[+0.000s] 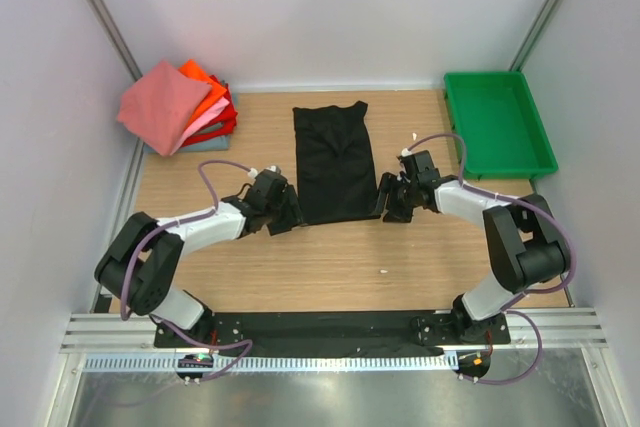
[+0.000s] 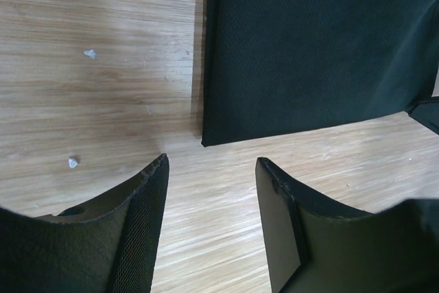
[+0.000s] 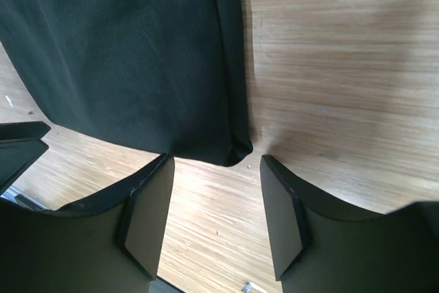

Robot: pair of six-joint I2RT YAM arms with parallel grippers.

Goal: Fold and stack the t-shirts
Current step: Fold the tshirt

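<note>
Black t-shirt (image 1: 333, 162): long folded rectangle, fine-knit cloth.

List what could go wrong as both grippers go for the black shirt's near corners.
The left gripper hangs open over the table, short of the corner of the black shirt; closing here may miss the cloth.
At the right gripper the shirt's folded edge looks layered; the jaws may pinch only the top layer, opening the fold.
If only one corner is caught, lifting would likely skew the shirt.
</note>
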